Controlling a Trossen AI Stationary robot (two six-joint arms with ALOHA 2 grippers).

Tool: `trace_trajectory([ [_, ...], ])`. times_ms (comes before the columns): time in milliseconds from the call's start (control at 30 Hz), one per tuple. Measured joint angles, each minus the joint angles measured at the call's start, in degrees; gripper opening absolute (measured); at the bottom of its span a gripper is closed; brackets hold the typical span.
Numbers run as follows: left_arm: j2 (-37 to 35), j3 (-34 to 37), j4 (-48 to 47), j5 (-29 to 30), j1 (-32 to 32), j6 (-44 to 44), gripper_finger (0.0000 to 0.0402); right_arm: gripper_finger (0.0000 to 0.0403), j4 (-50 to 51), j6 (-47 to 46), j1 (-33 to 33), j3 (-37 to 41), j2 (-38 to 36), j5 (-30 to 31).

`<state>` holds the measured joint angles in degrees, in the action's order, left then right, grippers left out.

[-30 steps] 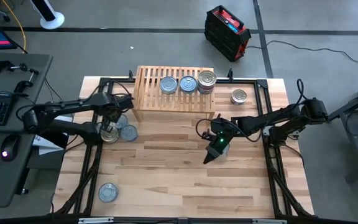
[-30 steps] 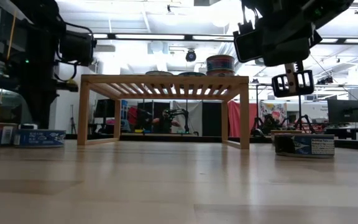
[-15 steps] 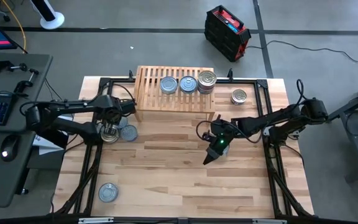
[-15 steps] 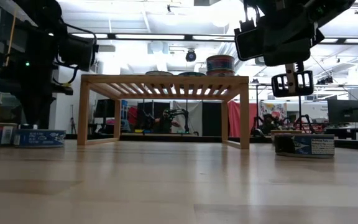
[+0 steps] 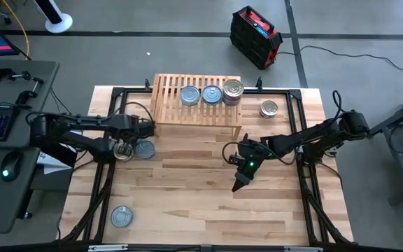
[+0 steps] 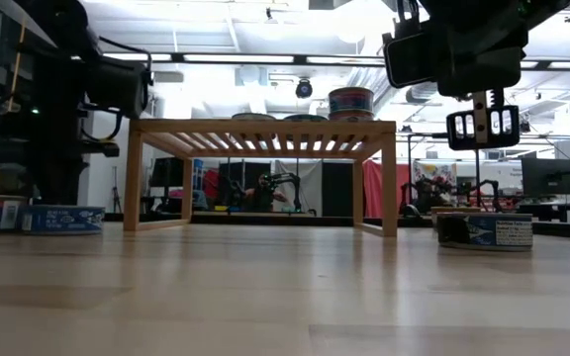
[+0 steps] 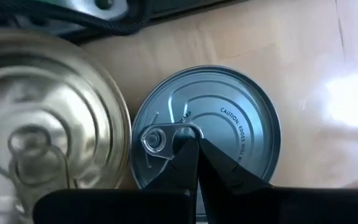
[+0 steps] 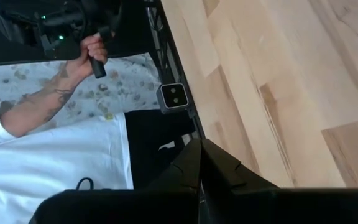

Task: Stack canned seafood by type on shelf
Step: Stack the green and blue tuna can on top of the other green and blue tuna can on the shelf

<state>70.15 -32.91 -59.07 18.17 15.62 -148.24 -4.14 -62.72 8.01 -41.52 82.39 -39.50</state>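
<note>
The light-wood shelf (image 5: pixel 196 105) stands at the table's far edge. On its slats sit two silvery-blue tins (image 5: pixel 189 95) (image 5: pixel 211 94) and a short stack of gold-lidded tins (image 5: pixel 233 91). A gold tin (image 5: pixel 122 150) and a silvery-blue tin (image 5: pixel 145 149) rest side by side on the table, left of the shelf. My left gripper (image 7: pixel 191 142) is shut and points down over the silvery-blue tin (image 7: pixel 229 118), its tips beside the pull tab. My right gripper (image 5: pixel 240 183) hangs shut over a tin at centre right, clear of the table (image 6: pixel 483 124). My left gripper's shut fingertips (image 7: pixel 188 155) come from above, over the silvery-blue tin's lid, right beside the pull-tab ring (image 7: pixel 154 140). I cannot tell whether they touch the lid. The tin lies flat on the table.
One tin (image 5: pixel 269 108) lies on the table right of the shelf and another (image 5: pixel 121 215) near the front left corner. Black frame rails (image 5: pixel 306 182) run along the table's sides. The right wrist view shows a person's arm (image 8: pixel 55 93) beyond the table's edge.
My left gripper has sunk a little and shifted slightly toward the table's front. The tins have stayed in place.
</note>
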Motion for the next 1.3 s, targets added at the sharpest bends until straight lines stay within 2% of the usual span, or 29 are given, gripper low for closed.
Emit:
trace_trajectory([
  [233, 0.0, 0.1, -2.5, -1.2, -8.1, -0.7, 0.0001, 0.0000, 0.0, -0.1, 0.0, 0.0, 0.0, 0.0],
  [633, 0.0, 0.0, 0.7, -1.8, -24.2, -0.6, 0.0001, 0.0000, 0.0, -0.3, 0.0, 0.0, 0.0, -0.1],
  [833, 0.0, 0.0, 11.6, -1.2, -31.2, 0.3, 0.0001, 0.0000, -0.1, -1.8, 0.8, 0.0, 0.0, -2.2],
  [933, 0.1, 0.2, 18.0, 1.0, -34.5, 1.6, 0.0001, 0.0000, -0.3, -1.8, 2.4, 0.0, 0.0, -4.2],
  [1100, 0.4, 0.2, 25.6, 4.4, -40.0, 3.0, 0.0001, 0.0000, 0.0, -1.8, 6.7, 0.0, 0.0, -4.3],
  [1300, 5.6, 0.1, 36.2, 5.2, -45.5, 3.0, 0.0001, 0.0000, 0.9, -2.0, 12.5, 0.0, 0.0, -4.3],
])
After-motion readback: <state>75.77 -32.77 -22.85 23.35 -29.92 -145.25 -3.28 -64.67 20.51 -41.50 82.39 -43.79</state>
